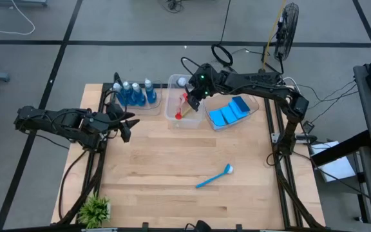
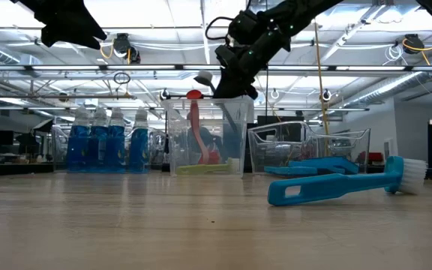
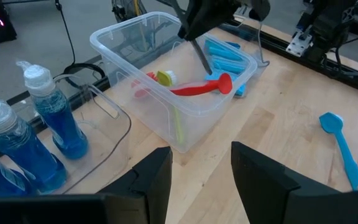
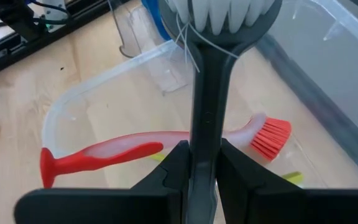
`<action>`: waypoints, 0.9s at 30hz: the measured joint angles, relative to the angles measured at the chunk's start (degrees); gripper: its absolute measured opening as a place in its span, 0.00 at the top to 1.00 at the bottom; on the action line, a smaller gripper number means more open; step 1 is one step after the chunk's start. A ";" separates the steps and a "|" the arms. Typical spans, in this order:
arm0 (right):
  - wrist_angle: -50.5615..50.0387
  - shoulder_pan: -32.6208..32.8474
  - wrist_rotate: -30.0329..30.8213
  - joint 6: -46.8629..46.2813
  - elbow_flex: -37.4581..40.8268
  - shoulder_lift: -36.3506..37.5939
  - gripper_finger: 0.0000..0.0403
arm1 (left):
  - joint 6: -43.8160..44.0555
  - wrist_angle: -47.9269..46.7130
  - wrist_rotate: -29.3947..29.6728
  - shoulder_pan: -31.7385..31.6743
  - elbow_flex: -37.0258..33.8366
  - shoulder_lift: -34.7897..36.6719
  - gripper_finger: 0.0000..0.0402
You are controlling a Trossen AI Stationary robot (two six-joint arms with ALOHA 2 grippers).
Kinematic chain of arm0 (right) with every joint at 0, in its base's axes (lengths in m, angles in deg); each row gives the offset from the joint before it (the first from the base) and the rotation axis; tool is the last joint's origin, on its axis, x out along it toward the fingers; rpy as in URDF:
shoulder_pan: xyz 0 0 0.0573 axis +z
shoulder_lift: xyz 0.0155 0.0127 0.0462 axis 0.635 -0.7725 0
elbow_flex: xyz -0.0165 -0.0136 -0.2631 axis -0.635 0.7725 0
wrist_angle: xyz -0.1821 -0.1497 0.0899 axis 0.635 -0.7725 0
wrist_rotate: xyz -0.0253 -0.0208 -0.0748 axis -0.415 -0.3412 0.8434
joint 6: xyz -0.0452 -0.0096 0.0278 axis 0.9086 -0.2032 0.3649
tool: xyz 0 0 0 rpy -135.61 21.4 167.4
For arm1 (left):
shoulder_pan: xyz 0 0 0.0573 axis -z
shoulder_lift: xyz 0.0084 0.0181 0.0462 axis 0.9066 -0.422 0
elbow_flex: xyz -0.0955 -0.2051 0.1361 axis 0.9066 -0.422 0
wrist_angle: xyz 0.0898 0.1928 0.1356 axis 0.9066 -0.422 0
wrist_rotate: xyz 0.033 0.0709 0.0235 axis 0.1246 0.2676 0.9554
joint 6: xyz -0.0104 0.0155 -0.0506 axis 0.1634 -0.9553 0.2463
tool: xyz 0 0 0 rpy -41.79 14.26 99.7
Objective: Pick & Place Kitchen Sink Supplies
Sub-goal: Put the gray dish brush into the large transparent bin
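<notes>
The right gripper (image 4: 202, 163) hangs over the middle clear tub (image 1: 171, 113), its two fingers pinched tight on the handle of a grey dish brush (image 4: 207, 93), with the white bristle head up above the tub and the handle's end pointing down into it; this looks like the last stretch of a drop-off, the brush held crosswise to the fingers so it can slide in among the others. Directly below the claw, inside that tub, lie a red brush (image 3: 197, 88) and a yellow-green brush (image 3: 176, 121), so the tub seems to serve as the brush bin. To one side of the claw, in the next tub, flat blue sponges (image 1: 230, 113) are stacked; on the other side, beyond the brush tub, stand the bottles of blue liquid (image 1: 134, 94), grouped by kind. A blue brush (image 1: 212, 176) lies loose on the wooden table (image 1: 160, 167), well apart from the claw and nearer the front edge, and is probably the next one to collect. The left gripper (image 3: 199, 180) waits near the bottles, fingers parted and holding nothing. A small green plant (image 1: 95, 209) sits at the table's front corner.
</notes>
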 joint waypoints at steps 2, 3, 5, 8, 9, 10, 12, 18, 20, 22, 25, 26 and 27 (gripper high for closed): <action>0.03 0.01 -0.02 0.18 0.00 0.02 0.88 | -0.04 0.00 0.02 0.01 0.00 0.00 0.59; 0.03 0.01 -0.02 0.29 0.00 0.02 0.88 | -0.20 0.02 0.02 0.00 0.00 0.00 0.59; -0.01 0.01 -0.02 0.56 0.00 0.02 0.88 | -0.64 0.04 0.03 0.00 0.00 0.00 0.59; -0.12 -0.01 0.00 0.60 0.00 0.02 0.88 | -0.72 0.13 0.04 0.00 0.00 0.00 0.59; -0.38 -0.01 -0.01 0.60 0.00 0.02 0.88 | -0.68 0.14 0.04 0.00 0.00 0.01 0.59; -0.54 -0.01 -0.02 0.60 0.00 -0.01 0.88 | -0.68 0.13 0.03 0.00 0.00 0.00 0.59; 0.11 0.01 -0.09 0.60 0.00 -0.74 0.88 | -0.68 0.13 0.02 0.00 0.00 0.00 0.59; -0.45 0.01 -0.07 0.60 0.06 -0.97 0.88 | -0.92 0.11 0.02 0.00 -0.02 0.00 0.59; -0.41 -0.01 -0.02 0.63 0.04 -0.92 0.88 | -0.92 0.11 0.02 0.00 -0.02 0.01 0.59; -0.53 -0.01 0.02 0.78 0.04 -1.00 0.88 | -0.97 0.09 0.02 0.00 -0.02 0.00 0.59; -1.01 0.00 0.02 0.80 0.04 -1.00 0.88 | -1.04 0.09 0.02 0.00 -0.02 0.00 0.59; -1.04 0.06 0.02 0.82 0.09 -1.00 0.88 | -1.11 0.09 0.02 0.00 -0.02 0.00 0.59; -0.84 0.29 0.12 0.95 0.31 -1.00 0.88 | -1.28 0.09 0.02 0.01 -0.02 0.00 0.59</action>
